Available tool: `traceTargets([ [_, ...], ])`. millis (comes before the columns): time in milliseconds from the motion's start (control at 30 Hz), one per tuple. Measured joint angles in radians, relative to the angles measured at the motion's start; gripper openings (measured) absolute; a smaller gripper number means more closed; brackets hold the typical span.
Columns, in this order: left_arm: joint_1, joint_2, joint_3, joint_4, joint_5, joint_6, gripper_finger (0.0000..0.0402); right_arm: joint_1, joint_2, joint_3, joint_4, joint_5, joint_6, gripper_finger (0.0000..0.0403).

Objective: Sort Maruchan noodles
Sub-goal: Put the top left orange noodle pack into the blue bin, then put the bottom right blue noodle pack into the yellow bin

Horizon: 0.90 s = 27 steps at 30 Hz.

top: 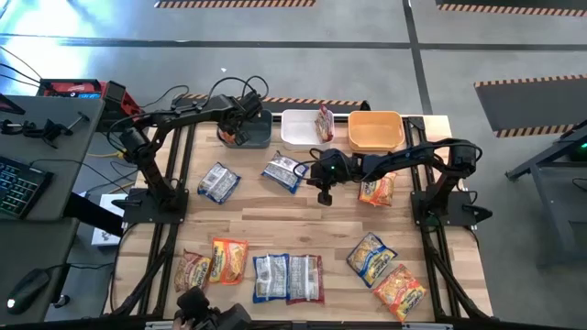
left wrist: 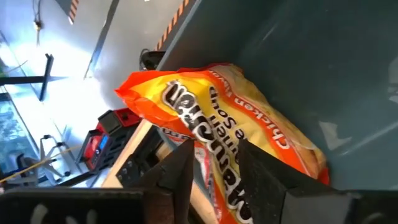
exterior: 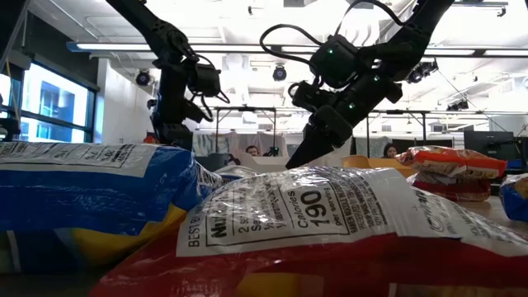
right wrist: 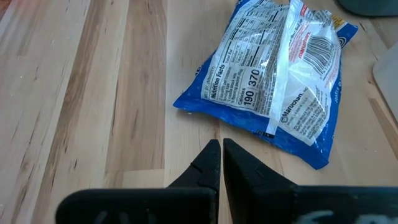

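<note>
Left hand [left wrist: 214, 168] inside the dark-blue bin [top: 259, 131] at the desk's [top: 312, 215] eleven o'clock edge, fingers parted on either side of an orange packet [left wrist: 230, 118] lying in that bin; whether they grip it cannot be told. Right hand [right wrist: 221, 158] near desk centre, fingers pressed together and empty, just beside a blue-and-white packet [right wrist: 273, 81]. Most remaining packets lie scattered toward six o'clock; one stands in the white bin [top: 298, 128] at twelve o'clock.

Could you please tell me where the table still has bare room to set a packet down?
Free: the wood middle, between the blue packets and the front row; also the orange bin. Crowded: the front edge, and around the right gripper.
</note>
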Motion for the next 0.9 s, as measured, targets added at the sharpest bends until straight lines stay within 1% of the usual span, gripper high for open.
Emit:
traceTargets([
  [300,-0.007,-0.04,0.0,-0.003,-0.026,0.023,0.0137,0.0,0.0,0.0,0.0,0.0,0.0,0.0],
  [467,-0.013,-0.106,0.0,0.0,-0.031,0.034,0.0138,0.0,0.0,0.0,0.001,0.0,-0.002,0.0],
  [600,-0.016,-0.185,0.0,0.001,-0.024,0.032,0.0138,0.0,0.0,0.0,0.001,0.001,-0.004,0.0],
  [667,-0.023,-0.23,0.0,0.001,0.013,0.029,0.0137,0.0,0.0,0.0,0.001,0.001,-0.004,0.0],
  [733,-0.036,-0.286,-0.009,0.017,0.082,0.014,0.0131,0.0,0.0,0.0,0.001,0.004,-0.004,0.0],
  [800,-0.057,-0.349,-0.044,0.059,0.176,-0.007,0.0123,0.0,0.0,0.0,0.001,0.017,-0.004,0.0],
  [900,-0.102,-0.454,-0.151,0.184,0.338,-0.032,0.0104,0.0,0.0,0.0,0.001,0.03,-0.004,0.0],
])
